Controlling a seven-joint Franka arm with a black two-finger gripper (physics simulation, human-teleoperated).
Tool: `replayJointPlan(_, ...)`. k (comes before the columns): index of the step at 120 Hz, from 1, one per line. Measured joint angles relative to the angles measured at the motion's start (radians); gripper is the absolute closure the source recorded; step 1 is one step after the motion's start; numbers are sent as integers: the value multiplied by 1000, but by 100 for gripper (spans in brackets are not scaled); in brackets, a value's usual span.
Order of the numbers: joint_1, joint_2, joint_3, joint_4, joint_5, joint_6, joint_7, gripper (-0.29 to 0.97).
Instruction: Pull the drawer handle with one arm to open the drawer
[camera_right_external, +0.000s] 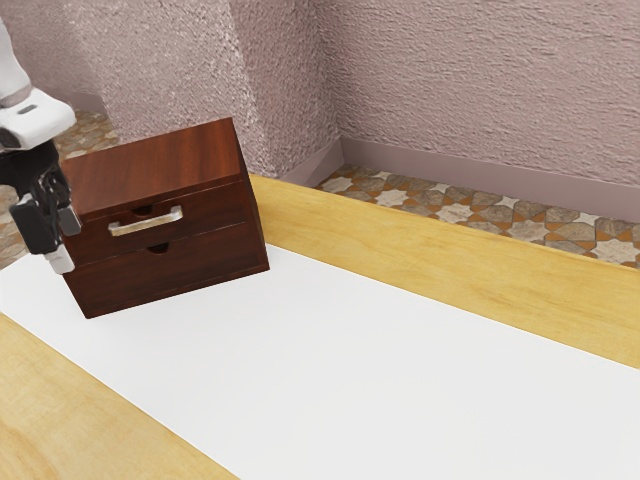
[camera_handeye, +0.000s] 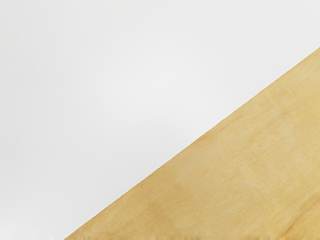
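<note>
A drawer chest (camera_right_external: 165, 170) is set on a sheet (camera_right_external: 350, 370) that is spread along the counter (camera_right_external: 450, 260), toward the exterior view's left end. Two drawers are stacked in its front: the handle (camera_right_external: 146, 221) is mounted on the upper drawer (camera_right_external: 215, 205), above the lower drawer (camera_right_external: 190, 265). The arm (camera_right_external: 35, 120) is placed just beside the chest, at the exterior view's left of it. Behind the counter, the floor (camera_right_external: 480, 215) is met by the wall (camera_right_external: 480, 80).

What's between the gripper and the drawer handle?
Nothing loose. In the exterior view, just bare drawer front separates the gripper from the handle.
</note>
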Motion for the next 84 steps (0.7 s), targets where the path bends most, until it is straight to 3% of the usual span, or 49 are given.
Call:
replayJointPlan(26, 3, 27, 13, -93, 139, 250, 71, 0)
replayJointPlan(51, 69, 150, 22, -74, 68, 437, 147, 7)
replayJointPlan(84, 133, 289, 24, 36, 18, 523, 234, 27)
